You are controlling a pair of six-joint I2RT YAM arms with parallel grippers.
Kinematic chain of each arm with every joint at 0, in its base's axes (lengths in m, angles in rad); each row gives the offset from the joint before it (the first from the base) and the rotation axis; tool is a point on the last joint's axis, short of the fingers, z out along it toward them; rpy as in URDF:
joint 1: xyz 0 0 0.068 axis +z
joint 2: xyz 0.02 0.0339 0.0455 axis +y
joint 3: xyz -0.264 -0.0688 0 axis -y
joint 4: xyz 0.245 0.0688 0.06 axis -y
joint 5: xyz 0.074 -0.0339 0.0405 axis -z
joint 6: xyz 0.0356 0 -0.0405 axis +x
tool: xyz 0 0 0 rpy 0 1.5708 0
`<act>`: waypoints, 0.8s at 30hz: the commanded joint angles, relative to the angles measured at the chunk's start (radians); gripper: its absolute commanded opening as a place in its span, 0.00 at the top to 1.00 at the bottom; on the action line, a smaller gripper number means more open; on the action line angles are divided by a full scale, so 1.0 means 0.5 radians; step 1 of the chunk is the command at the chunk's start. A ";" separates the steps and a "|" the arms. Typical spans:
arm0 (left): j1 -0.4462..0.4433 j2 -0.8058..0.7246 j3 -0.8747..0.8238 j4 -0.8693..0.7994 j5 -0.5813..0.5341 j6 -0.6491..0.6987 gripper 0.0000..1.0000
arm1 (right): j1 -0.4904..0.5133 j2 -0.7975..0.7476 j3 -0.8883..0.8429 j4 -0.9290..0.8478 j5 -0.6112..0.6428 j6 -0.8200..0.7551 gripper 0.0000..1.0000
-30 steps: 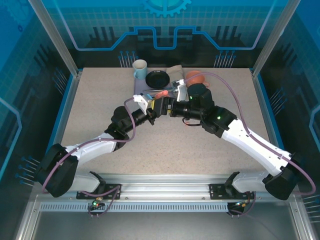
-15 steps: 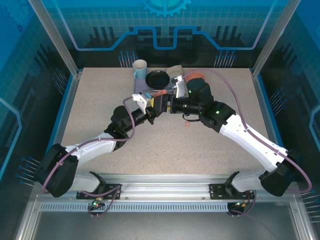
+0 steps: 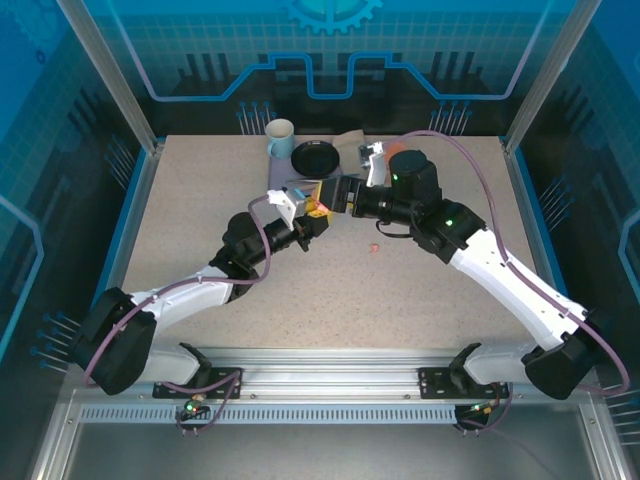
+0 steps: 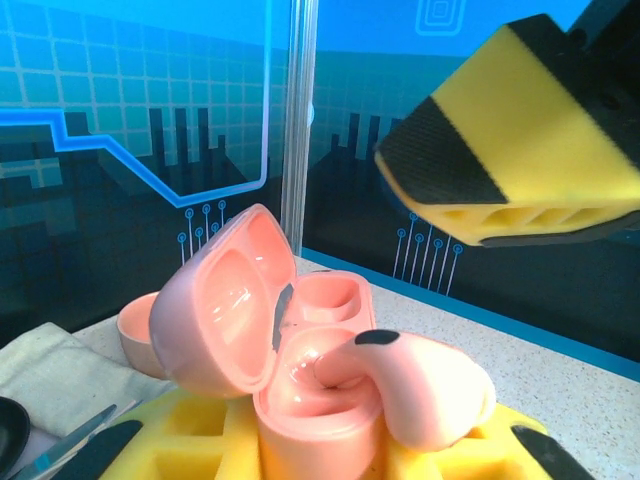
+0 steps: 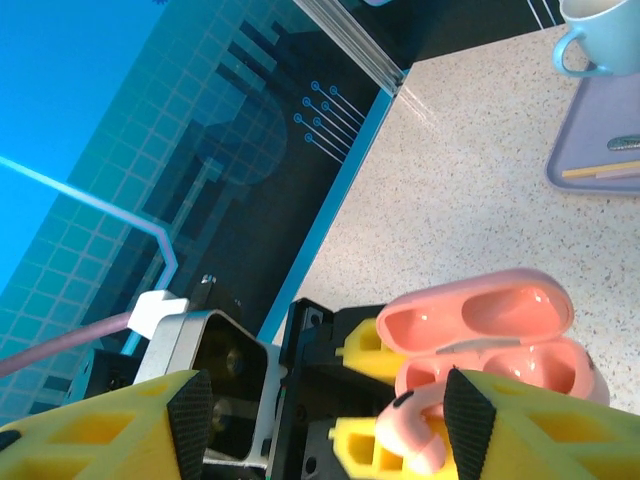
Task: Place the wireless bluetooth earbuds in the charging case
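The salmon-pink charging case [image 4: 300, 400] stands upright with its lid [image 4: 215, 300] hinged open, and my left gripper [image 4: 320, 455] is shut on its base. One salmon-pink earbud [image 4: 430, 385] leans over the case's rim with its stem in the near socket; the far socket [image 4: 330, 298] is empty. My right gripper [image 5: 330, 410] is open, its fingers [image 5: 470, 420] just beside and above the case [image 5: 490, 335] and earbud [image 5: 420, 435], holding nothing. From above, both grippers [image 3: 315, 212] [image 3: 332, 195] meet at mid-table. Another tiny salmon-pink earbud [image 3: 373, 248] lies on the table.
A light-blue mug [image 3: 280, 138], a black dish [image 3: 316, 157] and a grey cloth [image 3: 350, 140] sit at the back. A lilac mat [image 5: 600, 150] with a stick on it lies beside the mug. The speckled tabletop [image 3: 200, 200] is bare to the left and front.
The right arm has moved slightly back. Its jaws stay open at the case. The left arm and case have not moved.
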 commanded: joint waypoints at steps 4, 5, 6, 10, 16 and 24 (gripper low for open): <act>-0.008 -0.035 0.043 0.043 0.047 0.071 1.00 | 0.119 -0.042 -0.052 -0.034 0.037 0.052 0.35; -0.009 -0.032 0.046 0.041 0.047 0.072 1.00 | 0.127 -0.040 -0.051 -0.042 0.033 0.049 0.35; -0.010 -0.029 0.044 0.041 0.050 0.071 1.00 | 0.139 -0.034 -0.051 -0.050 0.031 0.047 0.35; -0.010 -0.025 0.055 0.038 0.058 0.068 1.00 | 0.162 -0.010 -0.048 -0.085 0.029 0.044 0.35; -0.009 -0.034 0.067 0.018 0.065 0.080 1.00 | 0.166 -0.002 -0.053 -0.120 0.019 0.028 0.35; -0.009 -0.038 0.067 0.004 0.070 0.086 1.00 | 0.182 0.013 -0.054 -0.157 -0.020 0.022 0.35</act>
